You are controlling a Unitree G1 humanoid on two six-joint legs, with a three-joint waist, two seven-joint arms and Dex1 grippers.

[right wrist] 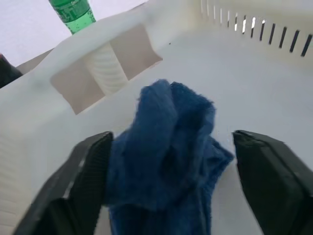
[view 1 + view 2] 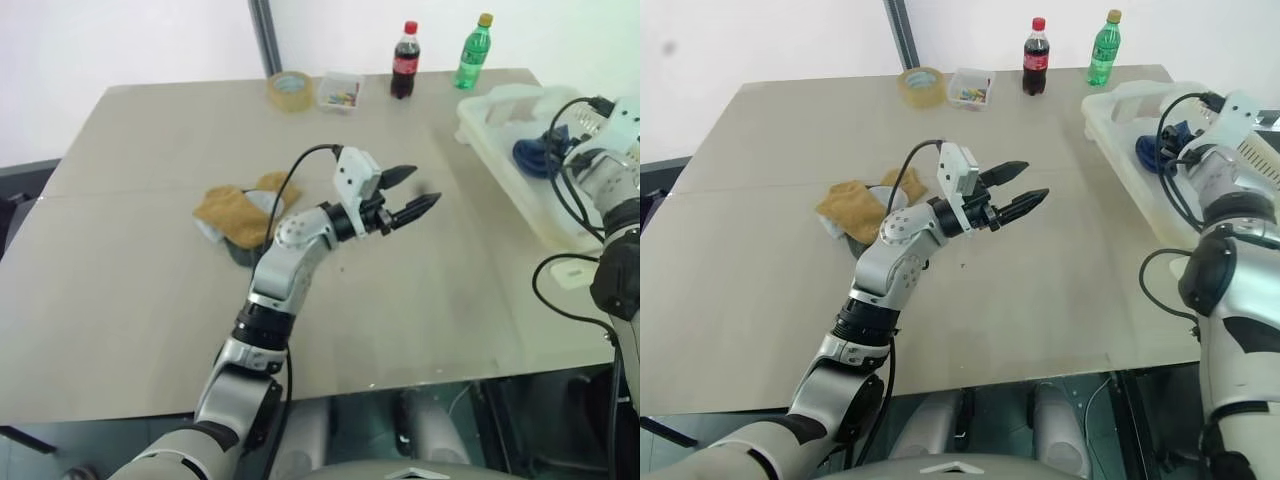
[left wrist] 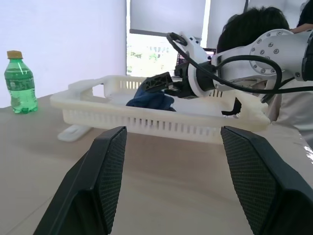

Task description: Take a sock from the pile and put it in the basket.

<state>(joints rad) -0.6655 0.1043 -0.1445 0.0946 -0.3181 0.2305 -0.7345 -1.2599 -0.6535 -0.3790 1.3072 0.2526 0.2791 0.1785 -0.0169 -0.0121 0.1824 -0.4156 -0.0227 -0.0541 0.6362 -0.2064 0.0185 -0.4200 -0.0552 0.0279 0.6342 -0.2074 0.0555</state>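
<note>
The blue sock (image 1: 166, 161) sits crumpled inside the cream basket (image 2: 482, 137) at the table's right side. My right gripper (image 1: 171, 139) reaches in over the basket rim; its fingers stand wide apart on either side of the sock, open. The same gripper (image 3: 164, 85) shows at the sock above the slotted wall. The pile (image 2: 240, 212), mostly mustard-yellow with pale and dark bits, lies left of centre on the table. My left gripper (image 2: 427, 184) hovers open above the middle of the table, right of the pile, holding nothing.
Along the far edge stand a tape roll (image 2: 290, 90), a small clear box (image 2: 340, 90), a cola bottle (image 2: 405, 60) and a green bottle (image 2: 474, 50). A flat white piece (image 2: 575, 272) lies beside the basket. A person (image 3: 252, 24) sits behind the basket.
</note>
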